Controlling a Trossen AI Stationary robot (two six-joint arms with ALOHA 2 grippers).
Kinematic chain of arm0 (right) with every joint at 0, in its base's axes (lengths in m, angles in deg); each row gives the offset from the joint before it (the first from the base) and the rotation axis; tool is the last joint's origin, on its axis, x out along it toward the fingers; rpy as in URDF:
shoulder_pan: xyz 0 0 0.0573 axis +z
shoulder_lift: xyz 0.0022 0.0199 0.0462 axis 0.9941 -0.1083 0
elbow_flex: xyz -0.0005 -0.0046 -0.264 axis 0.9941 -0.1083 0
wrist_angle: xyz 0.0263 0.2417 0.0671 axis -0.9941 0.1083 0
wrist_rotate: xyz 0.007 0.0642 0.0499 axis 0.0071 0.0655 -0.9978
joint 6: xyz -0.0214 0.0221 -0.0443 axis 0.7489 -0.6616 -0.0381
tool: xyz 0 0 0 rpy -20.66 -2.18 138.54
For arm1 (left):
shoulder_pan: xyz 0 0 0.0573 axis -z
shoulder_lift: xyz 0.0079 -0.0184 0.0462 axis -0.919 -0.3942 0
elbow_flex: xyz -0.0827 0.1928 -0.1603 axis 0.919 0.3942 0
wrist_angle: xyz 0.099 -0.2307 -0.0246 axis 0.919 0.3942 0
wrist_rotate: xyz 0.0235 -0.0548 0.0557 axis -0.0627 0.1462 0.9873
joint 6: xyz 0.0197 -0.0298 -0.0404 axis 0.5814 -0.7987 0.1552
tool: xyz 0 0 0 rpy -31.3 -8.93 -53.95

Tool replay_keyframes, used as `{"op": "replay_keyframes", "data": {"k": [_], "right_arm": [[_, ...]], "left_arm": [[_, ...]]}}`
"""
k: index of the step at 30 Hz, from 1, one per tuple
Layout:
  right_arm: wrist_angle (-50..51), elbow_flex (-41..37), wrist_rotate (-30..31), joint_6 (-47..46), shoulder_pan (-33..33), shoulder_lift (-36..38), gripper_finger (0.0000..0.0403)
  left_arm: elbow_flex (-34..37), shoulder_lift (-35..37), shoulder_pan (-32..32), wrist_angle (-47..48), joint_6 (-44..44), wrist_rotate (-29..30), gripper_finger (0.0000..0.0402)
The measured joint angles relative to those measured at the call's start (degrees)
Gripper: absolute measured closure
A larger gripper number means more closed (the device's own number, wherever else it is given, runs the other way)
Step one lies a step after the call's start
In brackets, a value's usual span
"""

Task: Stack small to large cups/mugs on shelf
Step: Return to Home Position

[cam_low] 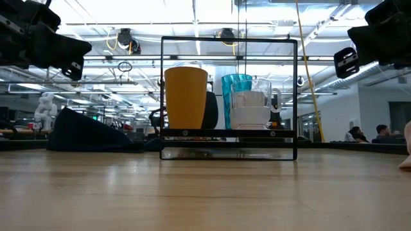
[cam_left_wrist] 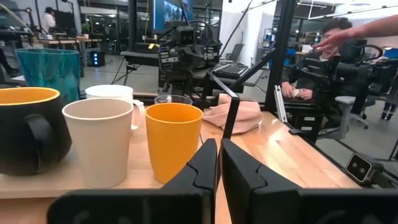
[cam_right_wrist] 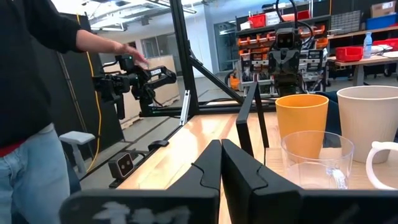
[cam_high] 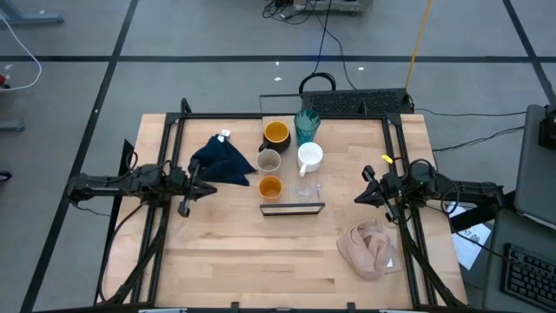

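The left gripper (cam_left_wrist: pixel 219 152) hangs left of the shelf (cam_high: pixel 293 209), fingers together on nothing, and the dark navy cloth (cam_high: pixel 221 162) lies between it and the shelf. On the shelf, front to back, stand the small orange cup (cam_high: pixel 270 186), small grey-beige cup (cam_high: pixel 268 161) and black mug (cam_high: pixel 276 132). Beside them are the small clear glass (cam_high: pixel 308 187), white mug (cam_high: pixel 310 156) and teal ribbed tumbler (cam_high: pixel 307 124). The right gripper (cam_right_wrist: pixel 221 152) hangs right of the shelf, likewise closed and empty. All six vessels appear placed, so only parking the arms seems left.
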Motion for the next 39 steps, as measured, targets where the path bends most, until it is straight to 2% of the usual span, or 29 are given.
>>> {"op": "replay_keyframes", "data": {"k": [11, 21, 26, 32, 39], "right_arm": [[0.0, 0.0, 0.0, 0.0, 0.0, -0.2, 0.0401], [0.5, 0.0, 0.0, 0.0, -1.2, -0.4, 0.0401], [0.1, 0.0, 0.0, 0.0, -1.5, -0.4, 0.0401], [0.6, 0.0, 0.0, 0.0, -1.5, -0.7, 0.0401], [0.8, 0.0, 0.1, 0.0, -2.0, -1.3, 0.0401]], "left_arm": [[0.0, -0.4, 0.0, 0.1, 0.0, 0.0, 0.0380], [0.0, -3.5, -0.2, -0.9, 0.0, 1.0, 0.0380], [0.0, -3.4, -2.7, -4.8, 0.0, 0.9, 0.0380], [0.0, -3.3, -7.0, -5.2, 0.0, 1.0, 0.0380], [0.0, -3.3, -7.9, -6.1, 0.0, 1.0, 0.0380]]}}
